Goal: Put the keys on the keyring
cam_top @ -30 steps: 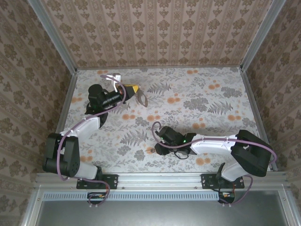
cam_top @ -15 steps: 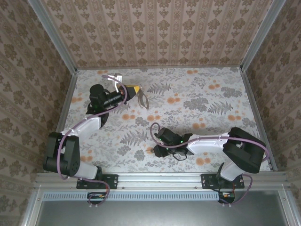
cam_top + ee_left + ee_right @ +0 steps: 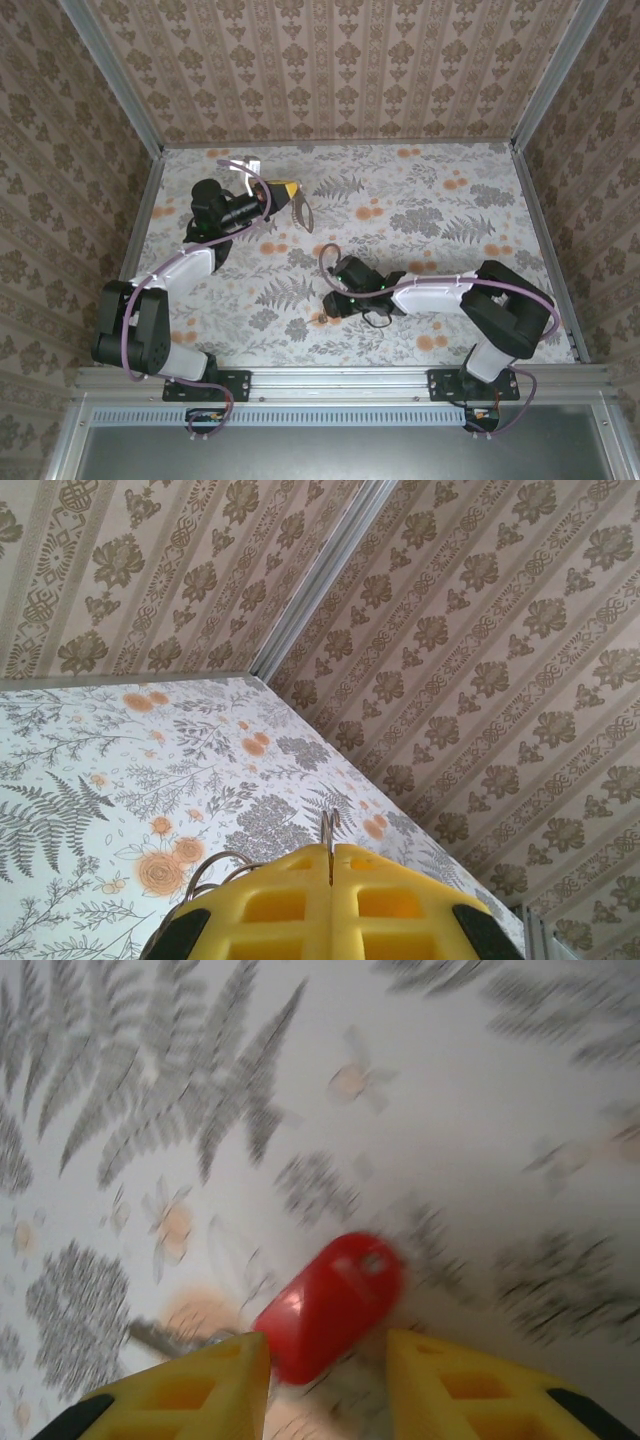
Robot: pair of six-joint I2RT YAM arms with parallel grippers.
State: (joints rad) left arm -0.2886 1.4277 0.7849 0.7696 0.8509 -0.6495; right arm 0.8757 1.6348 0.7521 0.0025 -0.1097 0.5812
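Note:
The keys are one small key with a red plastic head (image 3: 335,1300) lying flat on the table; its silver blade (image 3: 150,1335) points left. My right gripper (image 3: 328,1345) is low over it with the yellow fingers either side of the head. The left finger (image 3: 215,1380) touches the head and a gap remains at the right finger (image 3: 450,1380), so the gripper is open. In the top view this gripper (image 3: 330,303) is near the front middle. My left gripper (image 3: 283,191) is shut on the grey metal keyring (image 3: 301,211), held above the far left of the table; the keyring's edge (image 3: 329,832) sticks up between the closed fingers.
The flower-patterned table (image 3: 450,200) is walled with patterned panels on three sides, with a metal rail along the near edge (image 3: 330,380). A purple cable (image 3: 330,262) loops over the right wrist.
The right gripper has slid a little farther from the near edge, and its elbow has swung left. The left gripper and keyring have barely shifted.

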